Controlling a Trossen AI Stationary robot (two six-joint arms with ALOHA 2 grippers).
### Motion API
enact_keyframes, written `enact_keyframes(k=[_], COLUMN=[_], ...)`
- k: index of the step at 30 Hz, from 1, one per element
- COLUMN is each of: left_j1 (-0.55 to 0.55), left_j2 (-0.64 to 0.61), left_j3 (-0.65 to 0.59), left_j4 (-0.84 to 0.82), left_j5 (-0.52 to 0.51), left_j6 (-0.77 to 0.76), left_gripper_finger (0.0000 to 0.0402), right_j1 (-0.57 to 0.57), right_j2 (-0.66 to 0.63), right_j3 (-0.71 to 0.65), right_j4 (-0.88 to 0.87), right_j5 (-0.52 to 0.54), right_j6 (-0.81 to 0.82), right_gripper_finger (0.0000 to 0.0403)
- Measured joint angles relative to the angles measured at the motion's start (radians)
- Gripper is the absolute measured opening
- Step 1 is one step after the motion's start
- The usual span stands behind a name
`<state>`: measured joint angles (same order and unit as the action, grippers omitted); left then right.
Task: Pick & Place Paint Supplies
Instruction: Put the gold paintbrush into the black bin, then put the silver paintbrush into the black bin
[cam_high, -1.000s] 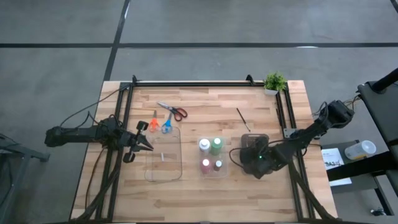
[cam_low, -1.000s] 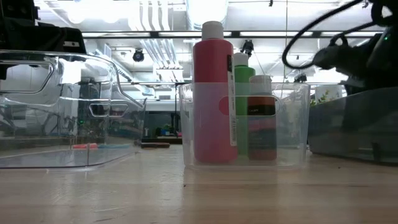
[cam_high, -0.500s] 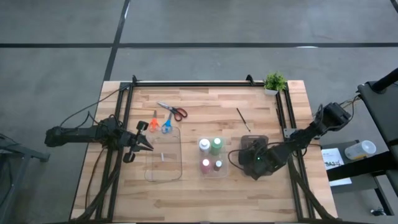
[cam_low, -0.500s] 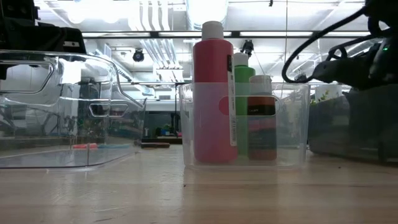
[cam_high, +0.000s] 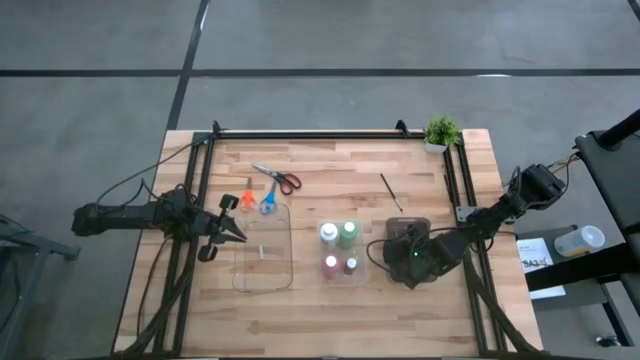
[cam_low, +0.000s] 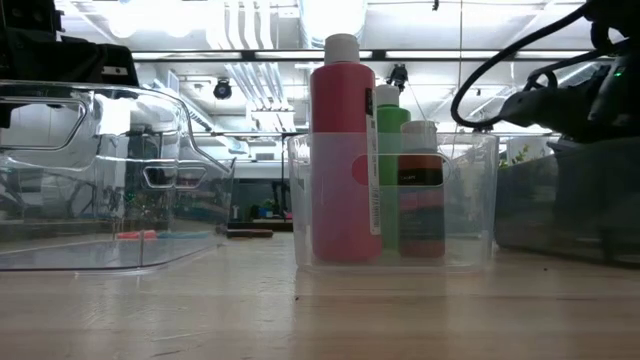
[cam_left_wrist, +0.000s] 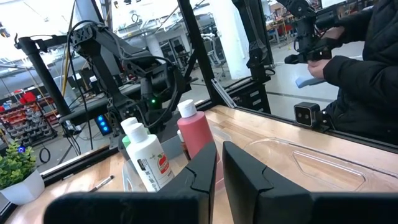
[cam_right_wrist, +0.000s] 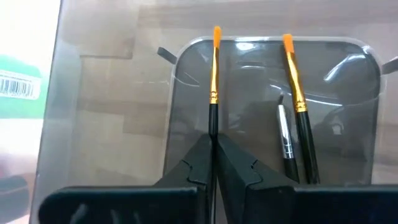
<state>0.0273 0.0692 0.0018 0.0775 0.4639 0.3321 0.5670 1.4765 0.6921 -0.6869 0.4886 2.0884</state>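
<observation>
Pinching a paintbrush (cam_right_wrist: 213, 81) between pressed-together fingers, right hand (cam_right_wrist: 214, 155) low over the grey tray (cam_right_wrist: 360, 68).

Even, bright overhead lighting; ceiling strip lights (cam_low: 300, 55) blow out in low view. Soft, faint shadows on the table (cam_high: 330, 300). Glare on the dark tray (cam_right_wrist: 273, 56) ahead of the right gripper (cam_right_wrist: 214, 163); its near fingers blur.

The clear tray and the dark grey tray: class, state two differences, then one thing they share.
The clear tray is see-through and sits on the left; the dark grey tray is smoky and sits on the right. The clear tray looks almost empty; the dark grey tray holds paintbrushes, with the right gripper shut on one over it. Both are rectangular with rounded corners.
</observation>
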Motion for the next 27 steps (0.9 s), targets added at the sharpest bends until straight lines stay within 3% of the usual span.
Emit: enact_keyframes(k=[16,27], left_j1=[0.000,0.000], left_j2=[0.000,0.000], left_j3=[0.000,0.000], left_j4=[0.000,0.000], left_j5=[0.000,0.000], left_j6=[0.000,0.000], left_gripper_finger=[0.0035,0.0035], right_j1=[0.000,-0.001], right_j2=[-0.002,-0.002], right_j3=[0.001,0.001], right_j4=[0.014,0.017], right_j5=[0.013,0.012], right_j6=[0.011,-0.009], right_gripper_finger=[0.0016,0.0126])
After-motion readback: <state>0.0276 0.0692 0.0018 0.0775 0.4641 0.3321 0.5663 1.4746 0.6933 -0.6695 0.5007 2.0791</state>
